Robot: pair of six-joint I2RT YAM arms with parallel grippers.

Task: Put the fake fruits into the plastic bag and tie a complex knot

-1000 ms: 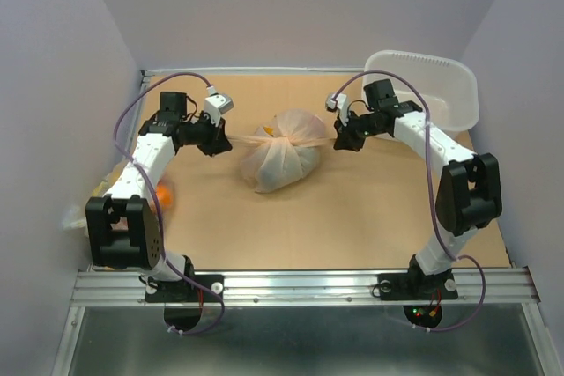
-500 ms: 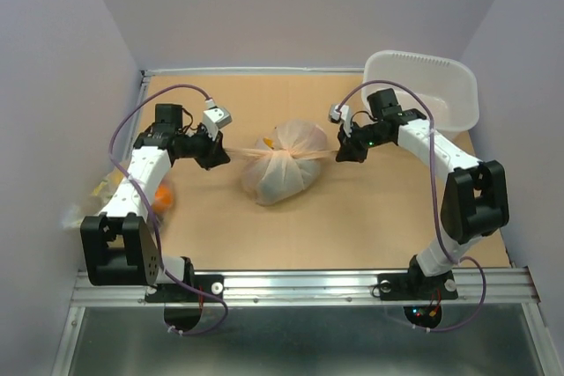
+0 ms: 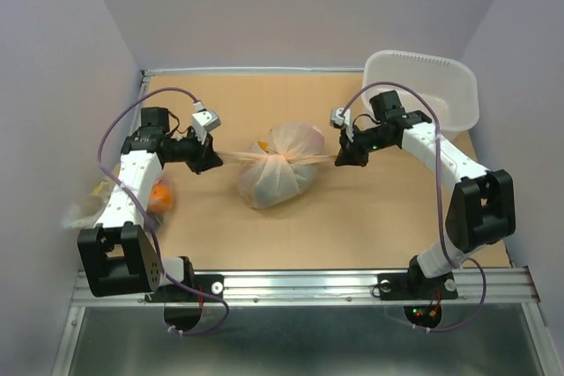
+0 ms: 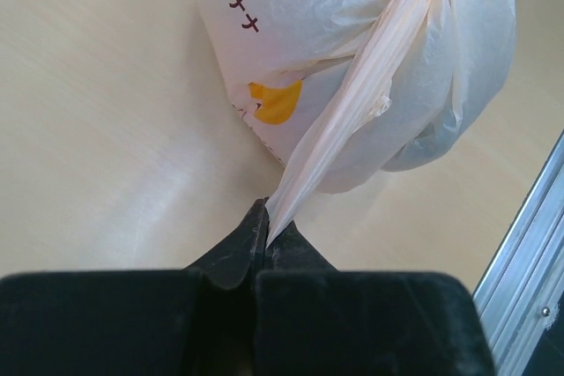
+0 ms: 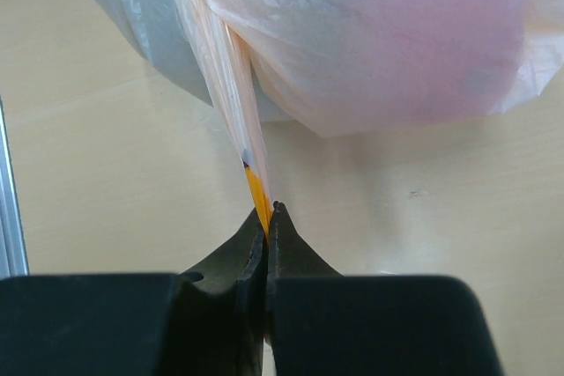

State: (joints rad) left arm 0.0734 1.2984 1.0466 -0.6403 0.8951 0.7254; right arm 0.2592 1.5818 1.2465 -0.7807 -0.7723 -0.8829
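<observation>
- The plastic bag (image 3: 275, 173) lies near the middle of the table (image 3: 352, 226), between my two grippers. Its plump body runs slantwise, from far right to near left in the overhead view.
- The knot (image 3: 284, 157) sits on top of the bag. Its two thin tails stretch sideways in one nearly straight line across the table.
- My left gripper (image 4: 266, 233) is pinched tight on the left tail (image 4: 352, 121), which rises taut from my fingertips to the knot.
- My right gripper (image 5: 269, 217) is likewise clamped on the right tail (image 5: 231, 85), a narrow pleated strip with an orange-yellow streak at the tips.
- In my left wrist view the bag shows yellow prints (image 4: 275, 101) and brown Japanese characters (image 4: 238, 2); the last two look like ナナ, and I cannot make out the first.
- A white tub (image 3: 441, 85) stands at the far right corner, just behind my right arm.
- A second bag (image 3: 106, 195) with an orange ball (image 3: 160, 193) sits at the left edge beside my left arm.
- Bare table lies between the bag and the metal rail (image 3: 300, 286) at the near edge.
</observation>
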